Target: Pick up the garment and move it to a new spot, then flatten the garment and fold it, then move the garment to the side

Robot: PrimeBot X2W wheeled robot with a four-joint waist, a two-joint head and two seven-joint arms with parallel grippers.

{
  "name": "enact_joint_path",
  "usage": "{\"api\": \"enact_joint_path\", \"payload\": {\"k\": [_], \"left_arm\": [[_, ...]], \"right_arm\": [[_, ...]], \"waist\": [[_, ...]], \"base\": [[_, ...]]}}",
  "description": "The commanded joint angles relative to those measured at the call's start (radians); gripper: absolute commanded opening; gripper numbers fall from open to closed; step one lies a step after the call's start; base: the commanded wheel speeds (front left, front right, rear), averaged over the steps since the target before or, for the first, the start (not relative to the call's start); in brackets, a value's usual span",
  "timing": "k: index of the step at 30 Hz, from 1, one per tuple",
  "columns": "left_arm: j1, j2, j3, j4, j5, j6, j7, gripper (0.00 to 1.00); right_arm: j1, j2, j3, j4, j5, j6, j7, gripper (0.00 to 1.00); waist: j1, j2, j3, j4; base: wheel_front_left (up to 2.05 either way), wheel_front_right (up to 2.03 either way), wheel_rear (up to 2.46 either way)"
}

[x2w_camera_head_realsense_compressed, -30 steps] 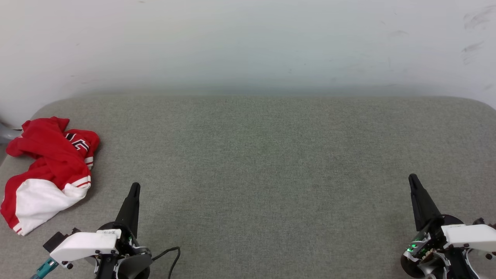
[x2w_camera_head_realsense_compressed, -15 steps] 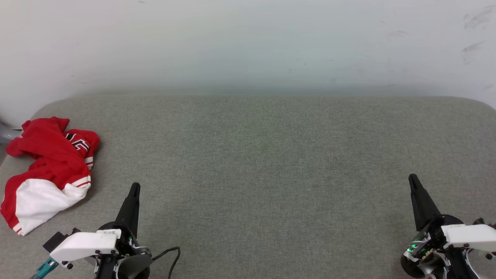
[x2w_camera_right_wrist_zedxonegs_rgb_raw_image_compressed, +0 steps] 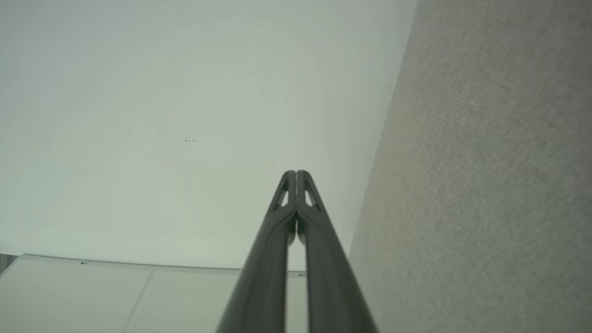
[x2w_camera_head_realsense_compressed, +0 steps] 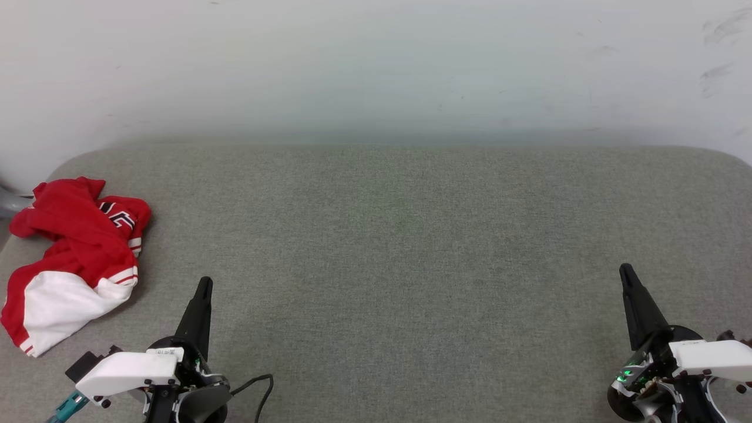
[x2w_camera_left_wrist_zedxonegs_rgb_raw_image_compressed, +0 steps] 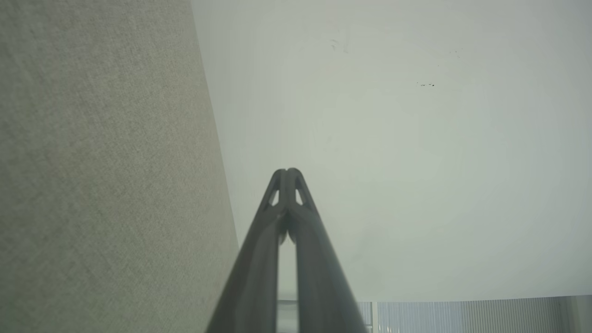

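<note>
The garment (x2w_camera_head_realsense_compressed: pixel 73 258) lies crumpled at the far left edge of the grey padded surface (x2w_camera_head_realsense_compressed: pixel 399 247): red cloth with a white sleeve toward the front, striped trim and part of a black, white-outlined print showing. My left gripper (x2w_camera_head_realsense_compressed: pixel 204 283) rests at the lower left, to the right of the garment and apart from it, fingers pressed together and empty. My right gripper (x2w_camera_head_realsense_compressed: pixel 625 269) sits at the lower right, far from the garment, also shut and empty. In the left wrist view the left gripper (x2w_camera_left_wrist_zedxonegs_rgb_raw_image_compressed: pixel 287 172) points at the wall; in the right wrist view the right gripper (x2w_camera_right_wrist_zedxonegs_rgb_raw_image_compressed: pixel 296 173) does likewise.
A white wall (x2w_camera_head_realsense_compressed: pixel 376 64) rises behind the surface. The surface has rounded far corners, and the garment lies close to its left edge. A black cable (x2w_camera_head_realsense_compressed: pixel 258 390) trails beside my left wrist. A grey object (x2w_camera_head_realsense_compressed: pixel 10 202) pokes in at the left, next to the garment.
</note>
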Motion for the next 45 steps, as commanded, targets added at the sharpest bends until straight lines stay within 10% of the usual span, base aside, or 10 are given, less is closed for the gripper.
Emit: {"api": "enact_joint_path", "payload": {"k": [1, 3, 4, 24, 45], "left_arm": [[-0.007, -0.002, 0.002, 0.000, 0.001, -0.003, 0.002, 0.00], [0.001, 0.000, -0.001, 0.003, 0.000, 0.000, -0.001, 0.00], [0.005, -0.001, -0.002, 0.010, 0.000, 0.000, -0.002, 1.00], [0.021, -0.002, 0.009, -0.039, 0.186, 0.004, -0.091, 1.00], [0.021, -0.001, -0.037, -0.167, 0.590, 0.122, -0.169, 1.00]], "right_arm": [[-0.012, 0.005, 0.000, 0.001, -0.005, -0.001, 0.001, 0.00], [0.002, 0.000, 0.000, 0.003, -0.001, 0.000, -0.001, 0.00], [0.007, 0.000, 0.001, 0.009, -0.001, 0.000, -0.001, 1.00], [0.026, 0.001, -0.003, -0.038, -0.221, 0.000, -0.090, 1.00], [0.027, 0.001, 0.017, -0.166, -0.643, 0.000, -0.168, 1.00]], "waist": [[0.0000, 0.0000, 0.000, 0.000], [0.0000, 0.0000, 0.000, 0.000], [0.0000, 0.0000, 0.000, 0.000], [0.0001, 0.0000, 0.004, 0.002], [0.0001, 0.0000, 0.010, 0.006]], "base": [[0.00, 0.00, 0.00], [0.00, 0.00, 0.00], [0.00, 0.00, 0.00], [0.00, 0.00, 0.00], [0.00, 0.00, 0.00]]}}
